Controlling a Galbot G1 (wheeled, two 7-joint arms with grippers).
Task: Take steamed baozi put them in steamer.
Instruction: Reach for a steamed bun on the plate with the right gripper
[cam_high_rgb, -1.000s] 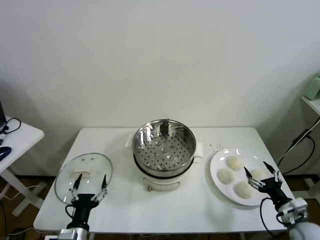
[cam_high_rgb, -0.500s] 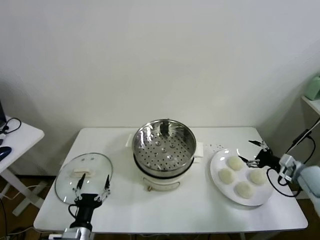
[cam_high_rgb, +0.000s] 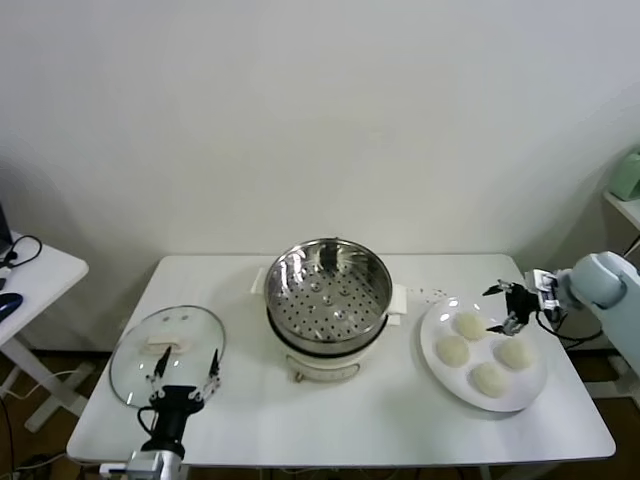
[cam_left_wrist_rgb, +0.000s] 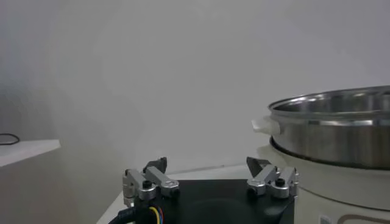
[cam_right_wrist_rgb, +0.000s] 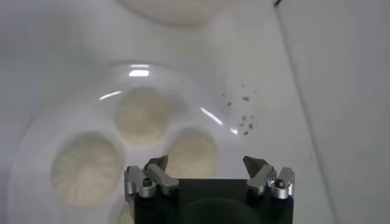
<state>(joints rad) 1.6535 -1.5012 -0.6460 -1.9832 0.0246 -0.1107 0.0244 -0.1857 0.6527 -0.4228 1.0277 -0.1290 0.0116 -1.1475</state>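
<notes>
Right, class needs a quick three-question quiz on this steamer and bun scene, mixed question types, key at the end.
1. How many baozi lie on the white plate?
2. True or false: the steamer already holds a bun.
3. Which gripper hovers over the plate: A) left gripper, B) right gripper?

Key
1. Four.
2. False: its perforated tray is bare.
3. B. It is open above the plate's far edge; the left gripper, also open, waits beside the glass lid.
</notes>
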